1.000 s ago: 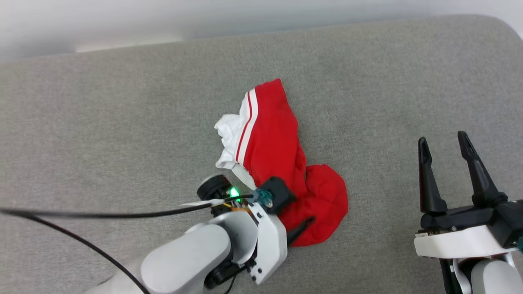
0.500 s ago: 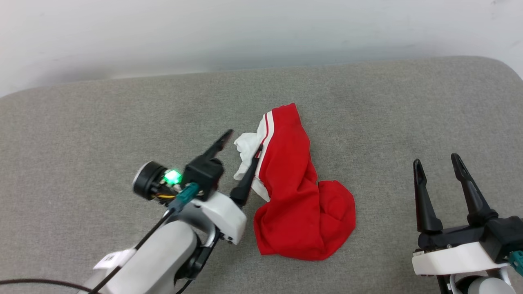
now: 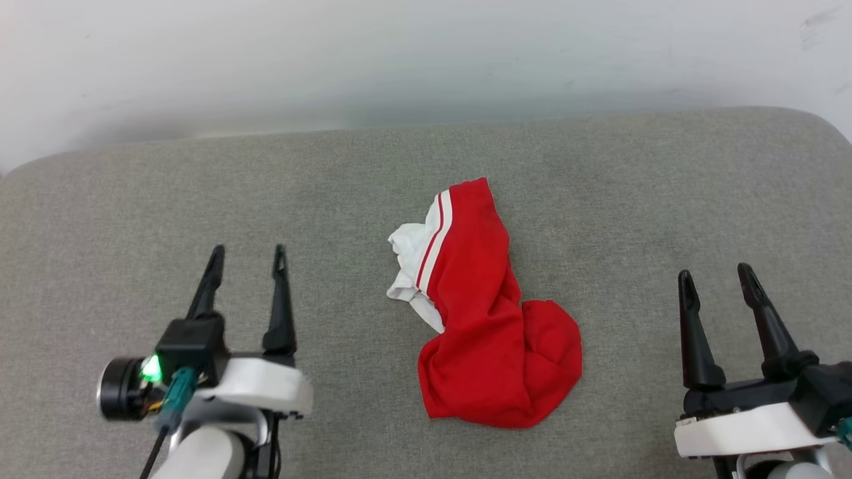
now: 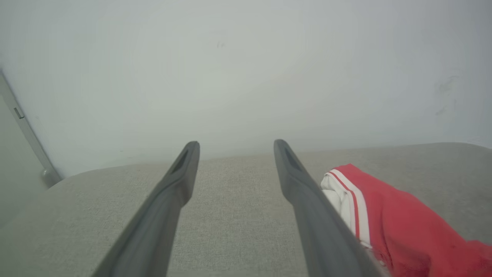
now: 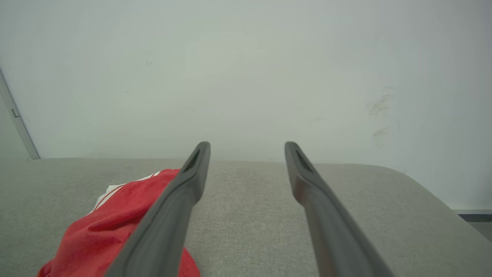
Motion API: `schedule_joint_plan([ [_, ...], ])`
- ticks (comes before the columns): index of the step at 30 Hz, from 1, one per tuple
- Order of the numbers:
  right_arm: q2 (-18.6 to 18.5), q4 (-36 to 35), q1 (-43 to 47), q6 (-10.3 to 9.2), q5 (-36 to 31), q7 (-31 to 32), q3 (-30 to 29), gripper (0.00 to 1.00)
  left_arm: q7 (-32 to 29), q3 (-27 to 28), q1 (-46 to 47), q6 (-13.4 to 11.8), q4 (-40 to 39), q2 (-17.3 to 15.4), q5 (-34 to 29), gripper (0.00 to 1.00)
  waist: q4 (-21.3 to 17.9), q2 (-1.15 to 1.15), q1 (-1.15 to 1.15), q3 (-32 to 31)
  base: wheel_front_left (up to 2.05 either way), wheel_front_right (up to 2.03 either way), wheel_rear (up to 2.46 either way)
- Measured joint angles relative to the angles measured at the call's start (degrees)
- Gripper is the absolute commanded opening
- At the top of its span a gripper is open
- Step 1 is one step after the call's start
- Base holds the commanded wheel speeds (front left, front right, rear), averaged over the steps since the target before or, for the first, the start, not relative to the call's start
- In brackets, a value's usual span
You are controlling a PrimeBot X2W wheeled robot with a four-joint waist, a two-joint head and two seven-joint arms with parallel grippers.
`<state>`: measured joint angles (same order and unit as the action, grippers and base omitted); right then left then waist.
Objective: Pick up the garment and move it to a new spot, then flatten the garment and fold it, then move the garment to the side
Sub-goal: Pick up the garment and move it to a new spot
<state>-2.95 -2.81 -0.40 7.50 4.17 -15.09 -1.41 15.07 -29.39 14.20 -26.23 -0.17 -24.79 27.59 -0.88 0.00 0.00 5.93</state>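
Observation:
The garment (image 3: 489, 319) lies crumpled in a heap at the middle of the grey padded surface (image 3: 346, 186), red cloth uppermost with a white sleeve and striped trim at its upper left. No print shows. My left gripper (image 3: 247, 253) stands open at the lower left, apart from the cloth, nothing between its fingers. At the lower right my right gripper (image 3: 715, 276) is open too and holds nothing. The left wrist view has the garment (image 4: 392, 223) to the right of the open left gripper (image 4: 235, 145). In the right wrist view the garment (image 5: 107, 231) lies left of the open right gripper (image 5: 246, 146).
A pale wall (image 3: 399, 60) rises behind the surface's far edge. The surface's rounded far right corner (image 3: 819, 123) is in view. Bare grey fabric stretches on both sides of the heap.
My left arm has drawn back from the garment to the lower left, fingers pointing forward and wide apart. The garment lies let go. The head camera has tilted up, showing more wall.

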Motion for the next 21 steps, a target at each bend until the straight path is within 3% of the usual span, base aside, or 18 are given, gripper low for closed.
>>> schedule_joint_plan([
  [8, 0.0, 0.8, 1.3, 0.0, 3.0, 0.0, 0.1, 1.0, 0.0, 11.3, -12.3, 2.6, -4.4, 5.7, -7.3, 1.0, -0.3, 0.0, 0.0, -0.8, 0.0, 0.0, 0.0],
  [21, 0.0, 1.7, 5.6, 0.0, 4.7, 0.0, 1.2, 1.0, 0.0, 20.6, -21.3, 10.6, -3.9, 14.0, -14.1, 1.0, 0.2, 0.0, 0.0, -3.8, 0.0, 0.0, 0.0],
])
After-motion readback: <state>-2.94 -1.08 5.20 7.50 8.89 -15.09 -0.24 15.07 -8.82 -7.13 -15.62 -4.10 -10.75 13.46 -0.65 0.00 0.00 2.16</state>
